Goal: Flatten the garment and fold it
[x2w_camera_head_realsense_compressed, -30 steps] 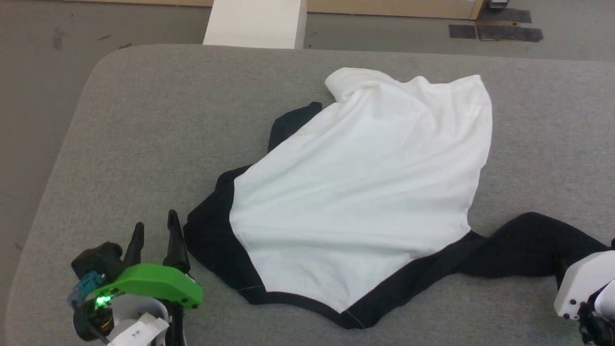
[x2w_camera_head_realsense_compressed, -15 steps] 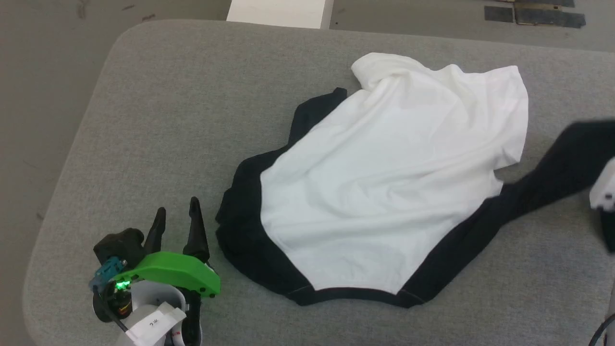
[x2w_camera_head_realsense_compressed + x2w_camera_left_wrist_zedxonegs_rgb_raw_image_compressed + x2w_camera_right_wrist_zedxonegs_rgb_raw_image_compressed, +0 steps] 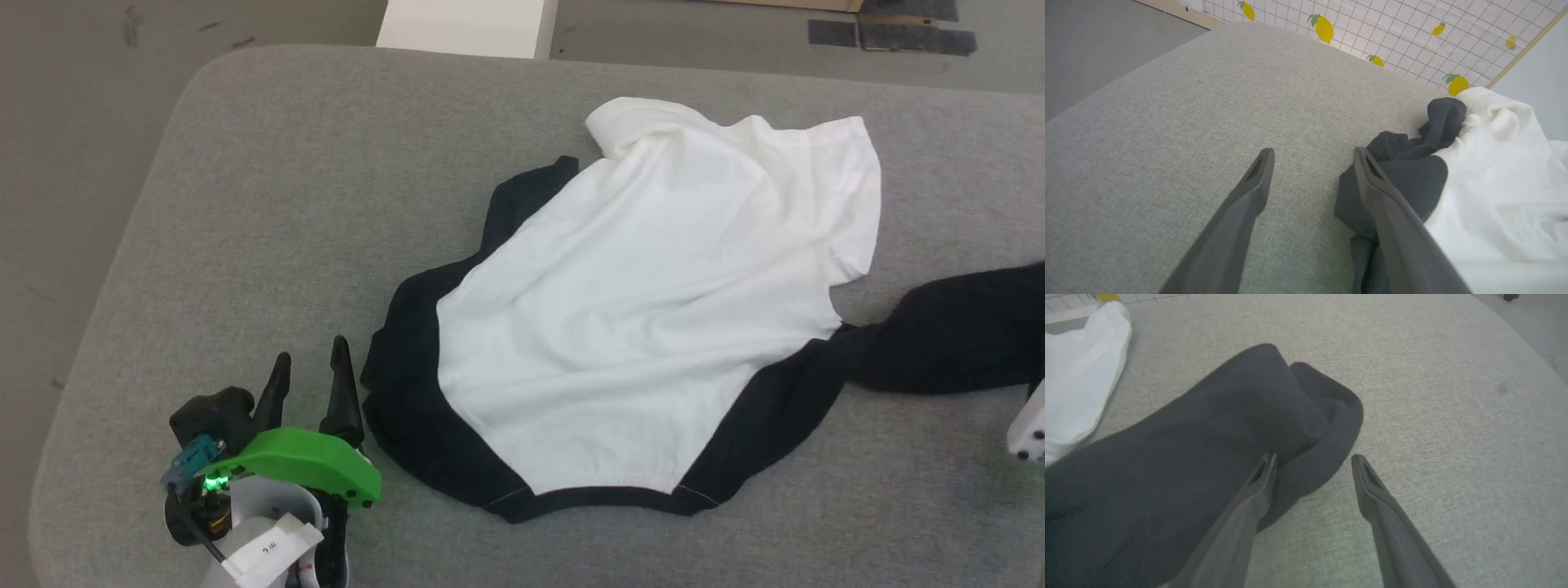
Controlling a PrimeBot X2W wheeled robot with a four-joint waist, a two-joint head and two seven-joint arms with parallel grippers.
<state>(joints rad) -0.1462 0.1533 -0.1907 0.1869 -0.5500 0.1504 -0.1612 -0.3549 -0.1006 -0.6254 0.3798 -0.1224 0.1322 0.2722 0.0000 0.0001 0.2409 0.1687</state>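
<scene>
The garment (image 3: 653,310) lies crumpled on the grey padded table (image 3: 245,204), white body up with a black edge along its near and left sides. One black sleeve (image 3: 955,335) stretches to the right. My left gripper (image 3: 310,363) stands open just left of the garment's black shoulder (image 3: 1404,175), its right finger beside the fabric and nothing between the fingers. My right gripper (image 3: 1314,457) is open over the sleeve's cuff end (image 3: 1298,408), its left finger above the cloth. In the head view the right arm's white wrist (image 3: 1029,425) shows at the right edge.
The table's rounded left corner (image 3: 204,73) and left edge drop to grey floor. A white block (image 3: 465,28) stands beyond the far edge, with dark tape patches (image 3: 890,33) on the floor. A lemon-printed grid wall (image 3: 1331,28) stands behind the table.
The black sleeve was lifted from the near right and swung farther back; it now lies stretched to the right. The head camera shifted. The left gripper has kept its place.
</scene>
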